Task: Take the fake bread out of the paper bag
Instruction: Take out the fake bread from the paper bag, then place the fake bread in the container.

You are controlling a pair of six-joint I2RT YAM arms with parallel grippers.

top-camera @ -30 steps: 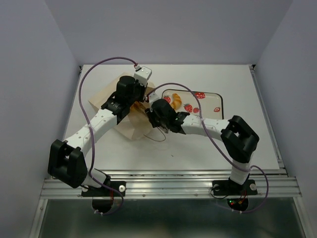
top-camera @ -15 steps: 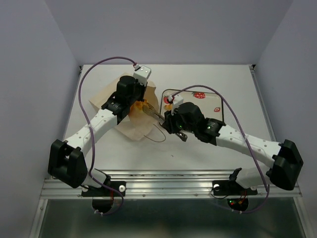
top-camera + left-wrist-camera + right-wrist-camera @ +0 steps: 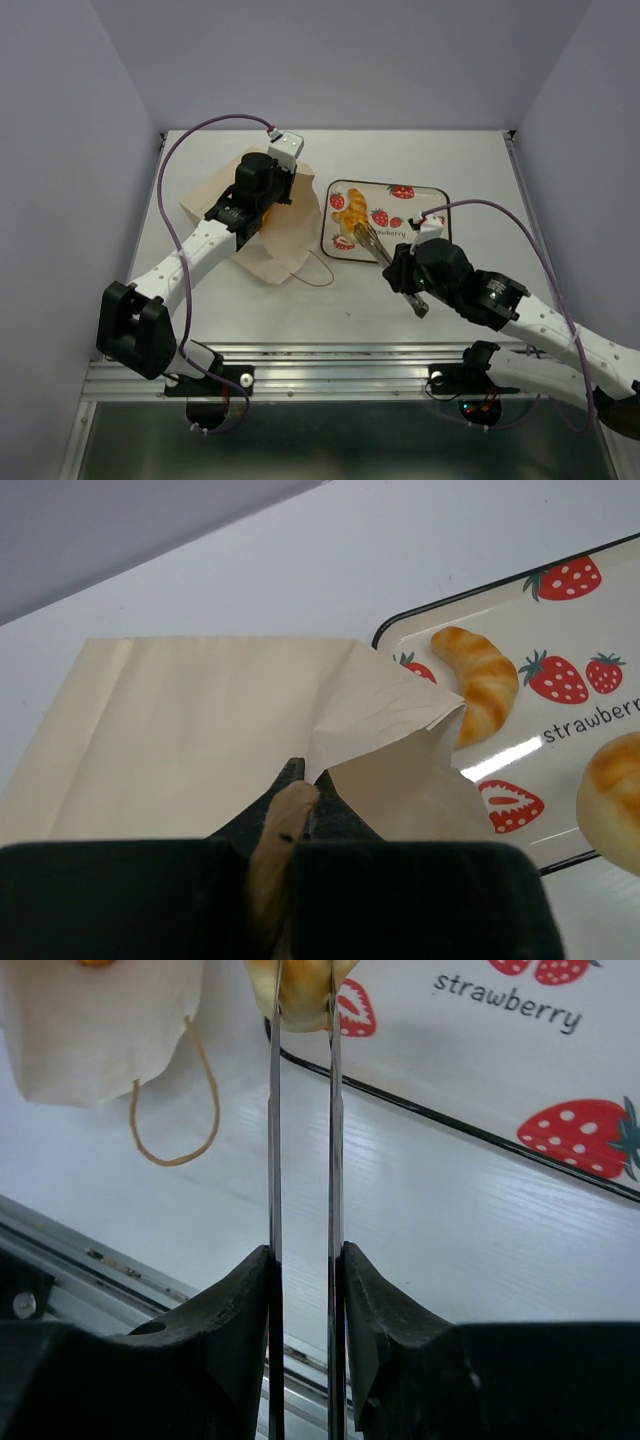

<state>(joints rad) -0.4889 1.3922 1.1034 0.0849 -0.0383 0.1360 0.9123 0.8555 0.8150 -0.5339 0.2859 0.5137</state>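
The cream paper bag (image 3: 285, 240) lies on its side left of the tray, mouth toward the tray. My left gripper (image 3: 275, 190) is shut on the upper edge of the bag's mouth (image 3: 300, 810) and holds it up. My right gripper (image 3: 402, 272) is shut on metal tongs (image 3: 370, 240). The tongs' tips pinch a golden piece of fake bread (image 3: 300, 990) over the tray's near left corner (image 3: 343, 241). A croissant (image 3: 485, 680) lies on the tray. A bit of orange (image 3: 95, 963) shows at the bag's mouth.
The strawberry-print tray (image 3: 430, 200) has a black rim and sits right of the bag. The bag's brown cord handle (image 3: 175, 1110) loops onto the white table. The metal rail (image 3: 340, 365) runs along the near edge. Grey walls enclose the table.
My right arm has pulled back to the near right, drawing the tongs and the bread out of the bag's mouth to the tray's corner. The left gripper has stayed put.
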